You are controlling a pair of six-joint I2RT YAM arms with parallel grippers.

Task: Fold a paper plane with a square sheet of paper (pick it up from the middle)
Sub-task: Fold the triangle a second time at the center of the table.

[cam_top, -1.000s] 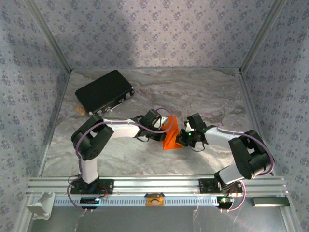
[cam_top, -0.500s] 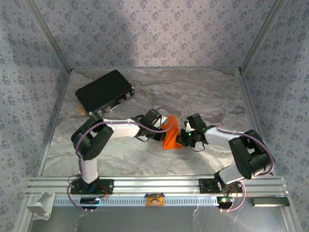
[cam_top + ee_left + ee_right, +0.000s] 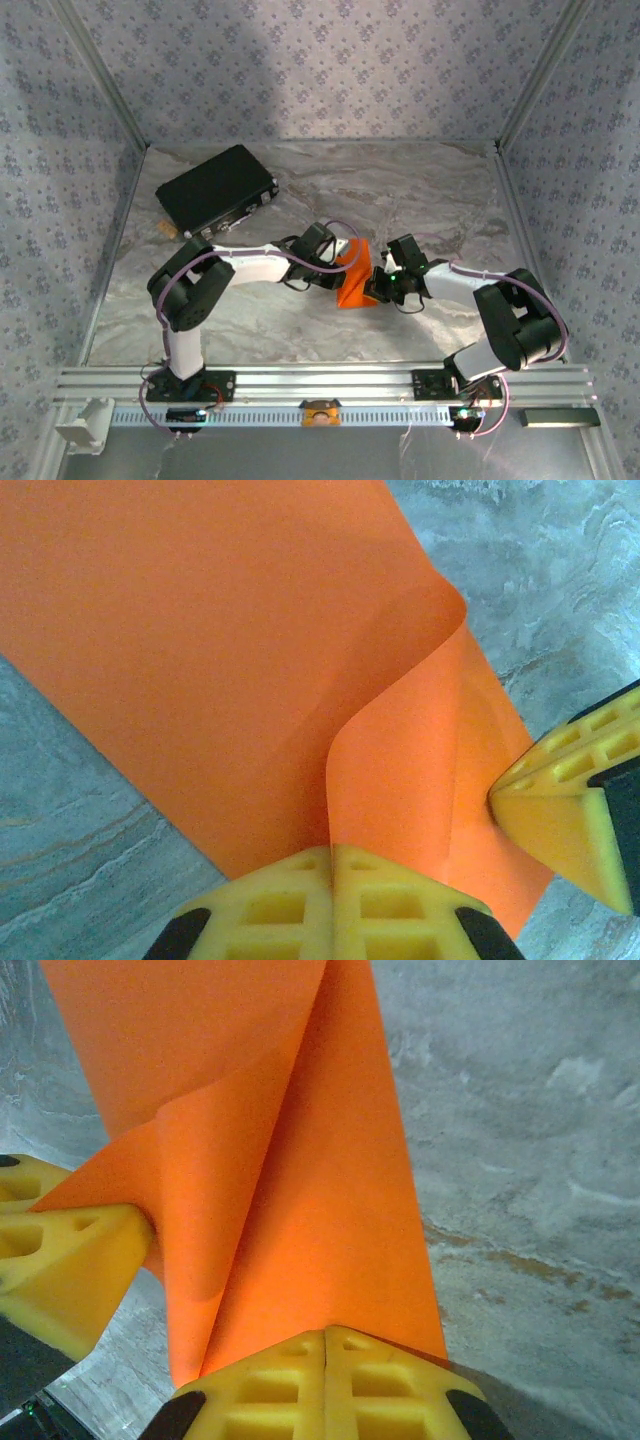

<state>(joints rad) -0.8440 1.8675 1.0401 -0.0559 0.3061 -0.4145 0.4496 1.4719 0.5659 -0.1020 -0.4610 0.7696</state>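
Your left gripper (image 3: 333,855) and right gripper (image 3: 325,1338) are both clamped shut on the square sheet of paper (image 3: 352,282) between them (partly folded, one flap curling up). Its long axis runs straight out ahead of the right fingertips.

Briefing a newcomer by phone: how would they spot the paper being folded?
On the marble table, find where the left hand and right hand meet. The paper is pinched by both: bright orange and curled, unlike the flat black case far left.
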